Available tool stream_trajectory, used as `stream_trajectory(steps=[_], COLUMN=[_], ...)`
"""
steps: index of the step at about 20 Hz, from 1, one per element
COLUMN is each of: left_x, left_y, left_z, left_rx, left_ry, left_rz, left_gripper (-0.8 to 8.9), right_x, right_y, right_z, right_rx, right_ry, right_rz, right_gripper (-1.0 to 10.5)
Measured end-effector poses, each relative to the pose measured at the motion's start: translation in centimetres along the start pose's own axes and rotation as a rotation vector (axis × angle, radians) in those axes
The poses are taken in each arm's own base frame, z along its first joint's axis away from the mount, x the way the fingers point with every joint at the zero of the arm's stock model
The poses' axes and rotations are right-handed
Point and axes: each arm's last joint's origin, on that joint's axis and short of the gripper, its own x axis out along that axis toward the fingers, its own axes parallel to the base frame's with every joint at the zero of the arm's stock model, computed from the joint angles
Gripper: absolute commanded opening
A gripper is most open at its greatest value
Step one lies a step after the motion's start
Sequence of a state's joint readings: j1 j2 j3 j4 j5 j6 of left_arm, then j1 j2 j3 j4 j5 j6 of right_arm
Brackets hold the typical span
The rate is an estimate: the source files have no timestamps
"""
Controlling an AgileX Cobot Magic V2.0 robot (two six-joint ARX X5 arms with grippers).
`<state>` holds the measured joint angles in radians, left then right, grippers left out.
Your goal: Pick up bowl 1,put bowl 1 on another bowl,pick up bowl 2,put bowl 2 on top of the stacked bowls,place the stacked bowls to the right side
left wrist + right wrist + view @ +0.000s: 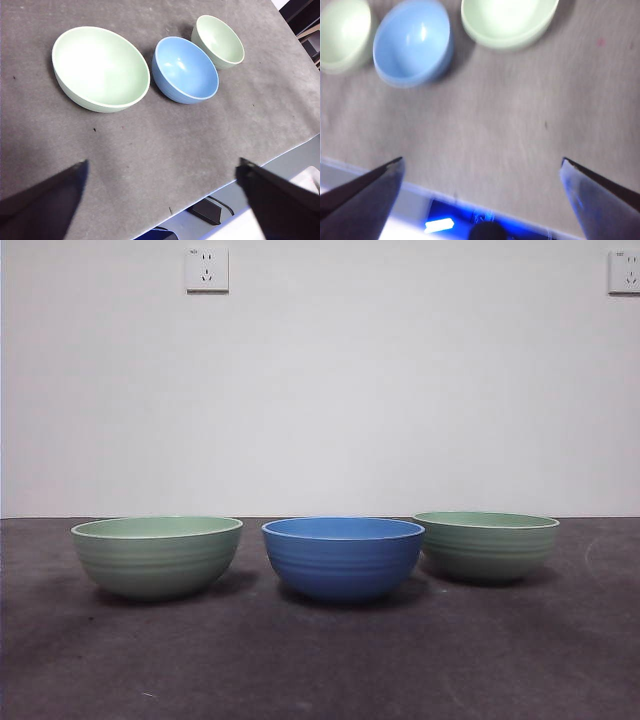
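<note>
We note three bowls standing upright in a row on the dark grey table (320,660), none stacked. In the front view the blue bowl (343,557) sits in the middle. A green bowl (157,556) stands to its left with a clear gap between them. A second green bowl (486,545) stands to its right and a little further back; its rim appears to meet the blue rim in this view, but we cannot tell from here whether they touch. All three are empty and show faint ribs on the outside.

In the left wrist view the blue bowl (185,69) lies between the near green bowl (100,68) and the far green bowl (218,41); the far one sits just beside it. The left end effector (162,200) hangs above bare table near the table's edge, well apart from the bowls, jaws spread wide and holding nothing.

The right wrist view is blurred. We still make out the blue bowl (413,43) flanked by one green bowl (509,21) and the other (344,34). The right end effector (482,197) is also released, jaws wide apart, over the table's edge and well clear of the bowls.

Neither arm shows in the front view. On the white wall behind we record two sockets (207,269), one at the upper left and one at the upper right corner.
</note>
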<state>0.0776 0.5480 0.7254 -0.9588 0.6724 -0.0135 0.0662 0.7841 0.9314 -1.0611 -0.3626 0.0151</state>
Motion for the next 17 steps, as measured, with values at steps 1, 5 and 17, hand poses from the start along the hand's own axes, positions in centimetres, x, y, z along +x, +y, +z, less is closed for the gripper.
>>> stream_trajectory(steps=[1,5,17], left_x=[0.0,0.0,0.0], left_y=[0.0,0.0,0.0], left_z=[0.0,0.0,-0.2], left_rx=[-0.003,-0.004,-0.017], left_ry=[0.0,0.002,0.019], left_rz=[0.0,-0.001,-0.001], left_gripper=[5.66,5.66,5.66], right_x=[0.2,2.6,16.9], right_y=[-0.1,-0.9,-6.4], right_z=[0.5,3.8,7.7], right_rx=[0.01,0.071,0.244], right_ry=[-0.027,-0.129,0.01], right_rz=[0.001,0.01,-0.054], right_gripper=[6.2,5.6,4.7])
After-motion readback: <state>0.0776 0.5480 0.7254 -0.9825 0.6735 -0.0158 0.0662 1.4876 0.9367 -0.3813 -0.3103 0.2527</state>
